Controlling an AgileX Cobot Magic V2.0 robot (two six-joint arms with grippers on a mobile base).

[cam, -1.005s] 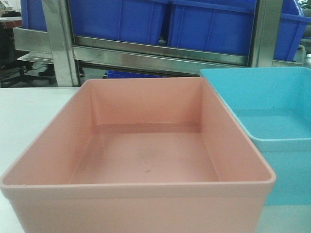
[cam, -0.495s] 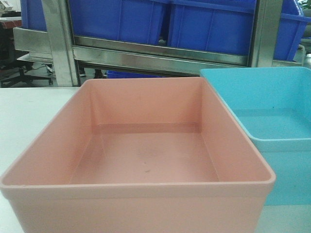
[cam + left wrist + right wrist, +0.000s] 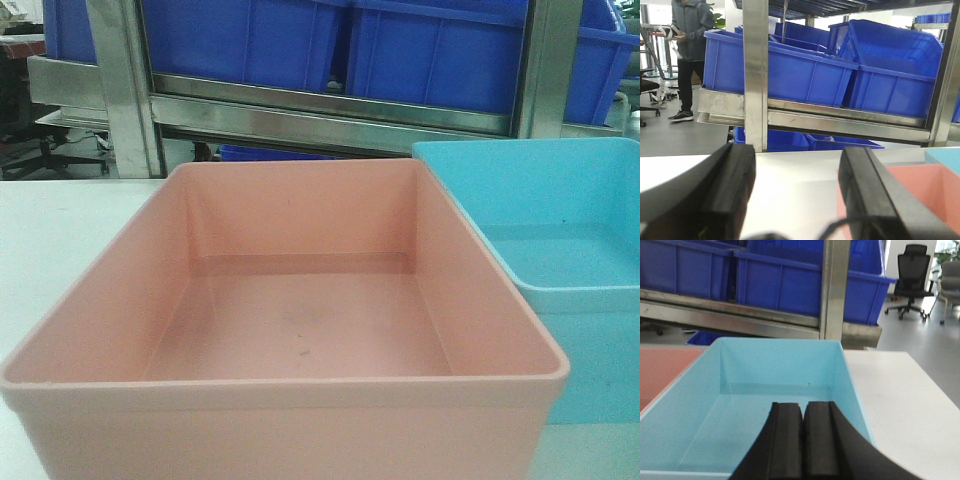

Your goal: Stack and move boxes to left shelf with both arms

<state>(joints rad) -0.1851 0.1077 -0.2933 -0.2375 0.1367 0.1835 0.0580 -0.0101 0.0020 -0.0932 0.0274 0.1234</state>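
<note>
Pink box [image 3: 300,330], blue box [image 3: 560,250] unmoved, left claw [image 3: 796,177] agape, right claw [image 3: 803,415] closed

Two boxes stand on the table [image 3: 60,230] before me: the left box [image 3: 300,215] and, just beside it on its right, the right box [image 3: 560,200], which sits a little further back. Behind the table stands the rack [image 3: 330,115], with bins [image 3: 430,60] side by side on its shelf and one more bin [image 3: 270,152] below. My left gripper [image 3: 797,195] is at the left box's left side. My right gripper [image 3: 802,445] is over the right box's near rim.
</note>
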